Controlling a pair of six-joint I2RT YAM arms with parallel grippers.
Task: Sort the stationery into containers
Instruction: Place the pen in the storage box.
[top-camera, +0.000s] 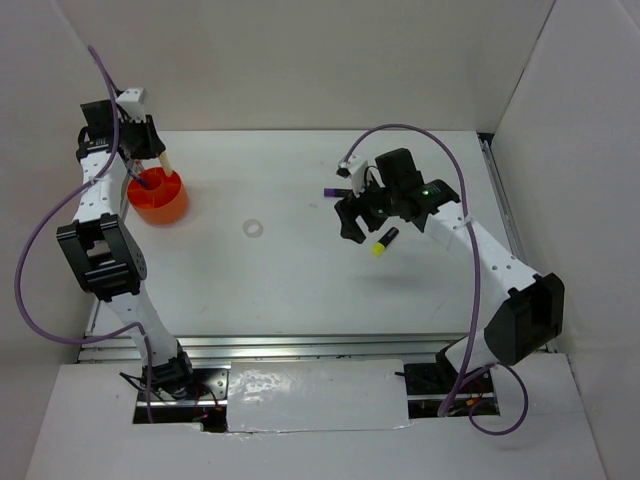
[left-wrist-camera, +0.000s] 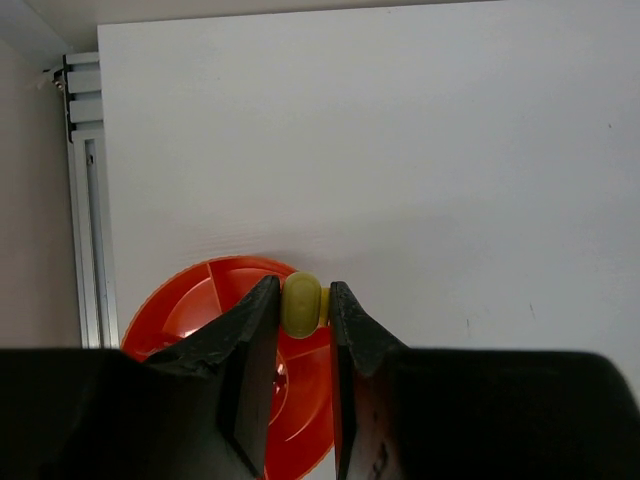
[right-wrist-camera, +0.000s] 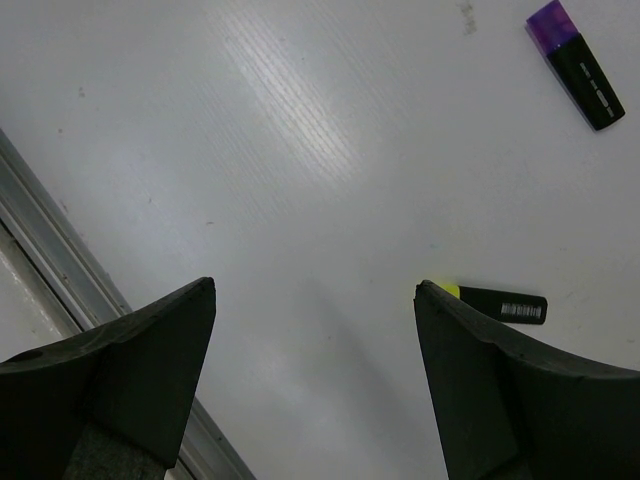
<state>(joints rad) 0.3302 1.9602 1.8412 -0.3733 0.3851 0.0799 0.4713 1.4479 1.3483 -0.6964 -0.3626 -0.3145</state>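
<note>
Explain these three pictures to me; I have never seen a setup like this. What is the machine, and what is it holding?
The machine is a left arm and a right arm bolted to a white table. One picture looks down from above; the other two come from a camera on each wrist. The left gripper clamps a pale yellow stick above an orange cup. The right gripper is open and empty, hovering over a black-and-yellow highlighter. A purple marker lies nearby, and a white ring lies mid-table.
</note>
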